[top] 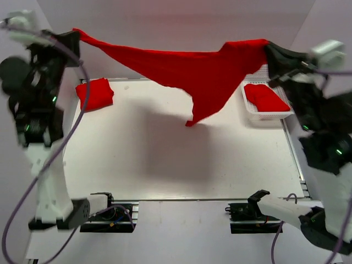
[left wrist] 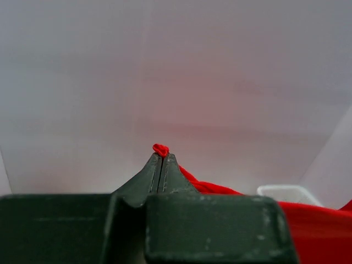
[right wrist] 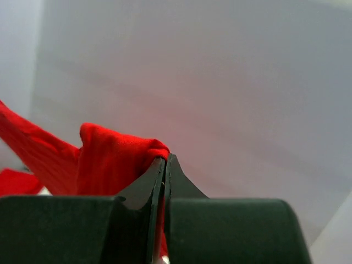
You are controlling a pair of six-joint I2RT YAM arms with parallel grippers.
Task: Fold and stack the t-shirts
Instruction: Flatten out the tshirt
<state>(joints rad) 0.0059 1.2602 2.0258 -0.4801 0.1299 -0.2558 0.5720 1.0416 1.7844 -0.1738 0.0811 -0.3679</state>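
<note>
A red t-shirt (top: 187, 69) hangs stretched in the air above the far part of the table, its lower tip drooping toward the middle. My left gripper (top: 74, 34) is shut on its left end, where a small tuft of cloth (left wrist: 160, 149) pokes out past the fingertips. My right gripper (top: 268, 50) is shut on its right end, with bunched cloth (right wrist: 113, 157) beside the closed jaws. A folded red t-shirt (top: 94, 93) lies at the table's far left. Another red t-shirt (top: 265, 97) lies in the white basket (top: 248, 113) at the far right.
The white table (top: 165, 165) lies beneath the hanging shirt, with the shirt's shadow on it. Pale walls close in behind and at both sides. The arm bases stand at the near edge, with purple cables looping beside them.
</note>
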